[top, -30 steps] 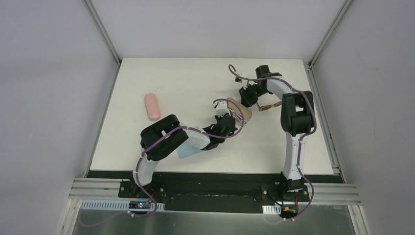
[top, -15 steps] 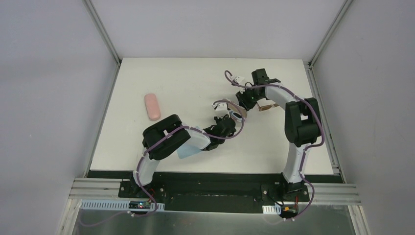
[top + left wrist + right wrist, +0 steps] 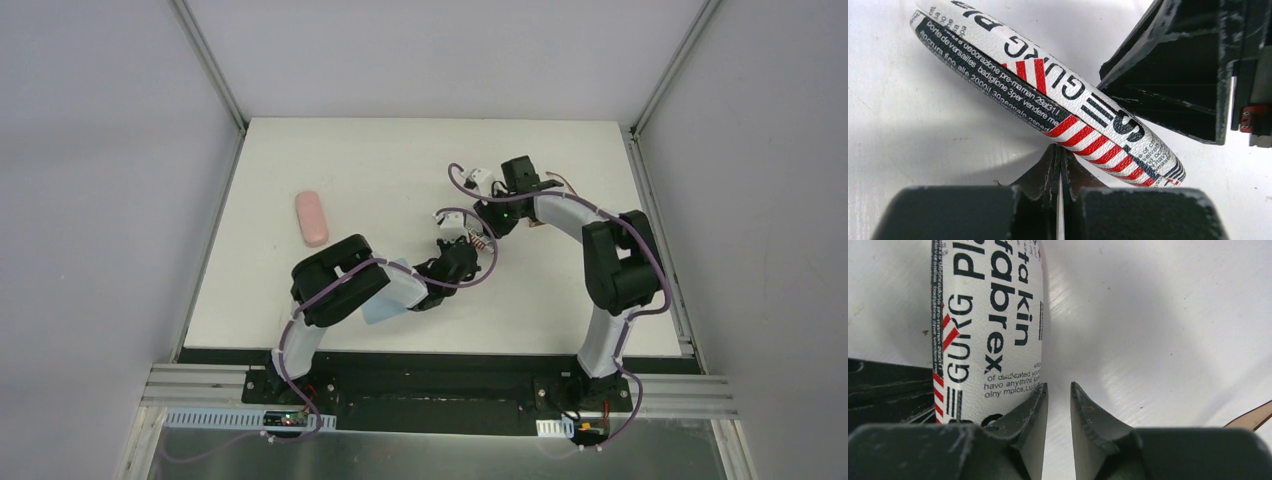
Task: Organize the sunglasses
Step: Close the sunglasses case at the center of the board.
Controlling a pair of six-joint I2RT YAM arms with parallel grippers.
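Note:
The black-and-white lettered case (image 3: 1048, 95) with red stripes lies closed on the table between both grippers, also in the right wrist view (image 3: 993, 315) and partly in the top view (image 3: 479, 238). My left gripper (image 3: 1060, 152) is shut and empty, its tips against the case's long edge. My right gripper (image 3: 1059, 387) is narrowly open with nothing between the jaws, its left finger against the case's end. Parts of the brown sunglasses show on both sides of my right arm. The pale lilac sunglasses are out of view.
A pink case (image 3: 311, 217) lies at the table's left. A light blue cloth (image 3: 378, 312) sits under my left arm near the front edge. My right gripper's black body (image 3: 1173, 75) crowds the case's far side.
My right gripper has moved toward the table's front edge, beside the lettered case. My left gripper has stayed at the case.

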